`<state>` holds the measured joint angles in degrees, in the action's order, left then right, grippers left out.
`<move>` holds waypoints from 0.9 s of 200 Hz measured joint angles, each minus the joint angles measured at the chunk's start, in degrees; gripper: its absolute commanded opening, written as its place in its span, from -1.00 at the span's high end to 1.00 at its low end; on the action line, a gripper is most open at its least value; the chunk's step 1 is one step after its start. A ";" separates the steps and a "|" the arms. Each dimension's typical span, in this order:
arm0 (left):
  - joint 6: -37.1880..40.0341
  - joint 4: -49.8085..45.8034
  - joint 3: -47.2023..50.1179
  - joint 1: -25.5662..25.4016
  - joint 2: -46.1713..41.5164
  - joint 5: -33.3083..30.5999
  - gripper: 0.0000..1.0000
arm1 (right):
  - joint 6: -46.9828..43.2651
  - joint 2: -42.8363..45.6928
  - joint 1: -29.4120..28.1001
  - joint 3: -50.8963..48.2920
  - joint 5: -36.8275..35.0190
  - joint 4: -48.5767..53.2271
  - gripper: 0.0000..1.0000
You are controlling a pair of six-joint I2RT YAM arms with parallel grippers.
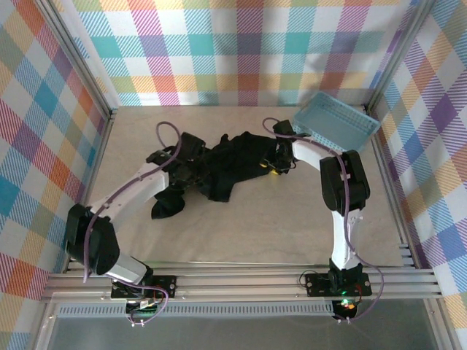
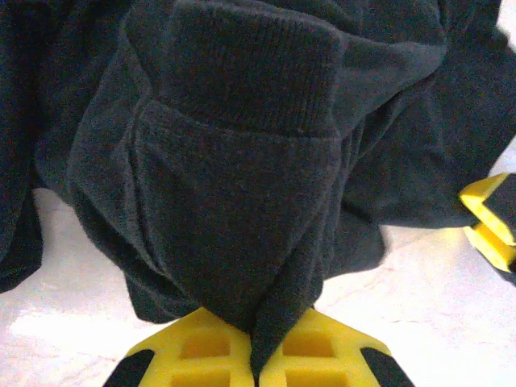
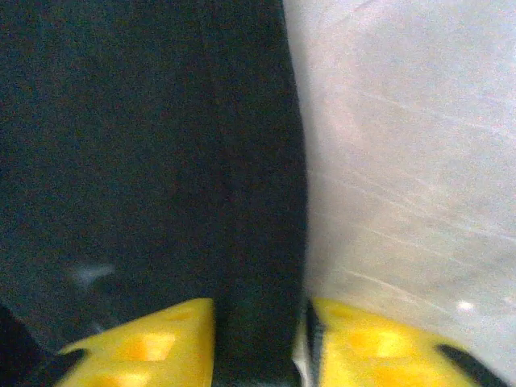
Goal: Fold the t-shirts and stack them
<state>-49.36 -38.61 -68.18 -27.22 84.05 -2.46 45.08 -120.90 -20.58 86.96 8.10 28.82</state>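
**Inspector:** State of the left tool [image 2: 256, 364]?

**Operator:** Fully closed on a pinch of the black t-shirt [image 1: 230, 164]. The fold rises out of the jaws, and the ribbed collar band sits just ahead of them.

**Inspector:** The right tool [image 3: 260, 343]?

**Operator:** Its yellow fingers [image 3: 149, 347] straddle a straight edge of the same t-shirt. Cloth lies between them and bare surface [image 3: 403, 161] off to one side. The jaws stand partly closed. A thin pale line shows beside one finger, so the cloth is not yet clamped.

**Inspector:** Where does the garment lie?

**Operator:** Bunched between the two tools, with a dark lobe on the near side of the left tool. The blue basket [image 1: 337, 124] stands near the right tool, beyond it and apart from the cloth.

**Inspector:** Step in hand?

**Operator:** In my judgement, taking two holds to spread the t-shirt flat before folding. I recommend confirming that the right hold bites the edge before any lift. Both tools should then rise together and draw apart evenly, so the cloth tautens without slipping. The left hold is a bunched pinch near the collar and may drag extra layers.

**Inspector:** Arm pose?

**Operator:** The left arm [image 1: 128, 197] reaches forward and inward, raised above the surface. The right arm [image 1: 343, 182] is bent at the elbow, its forearm turned inward and its wrist down at the cloth. The tools face each other across the garment.
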 measured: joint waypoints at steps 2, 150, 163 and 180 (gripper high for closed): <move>-0.17 0.02 0.28 0.31 -0.35 0.28 1.00 | 0.50 -0.17 -0.04 0.24 0.02 -0.11 0.82; -3.80 2.58 -25.53 21.62 -6.60 11.28 1.00 | -7.76 21.77 -0.42 17.79 -6.56 0.92 1.00; -3.80 3.21 -27.52 21.73 -6.71 11.26 1.00 | -9.05 23.76 -0.42 17.57 -7.04 1.31 1.00; -3.82 3.80 -27.98 21.75 -7.96 11.15 1.00 | -10.56 27.32 -0.42 15.34 -7.82 1.07 1.00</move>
<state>-53.19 -34.81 -96.16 -5.48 76.09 8.69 34.52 -93.58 -20.99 102.30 0.27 29.89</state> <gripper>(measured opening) 0.066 0.045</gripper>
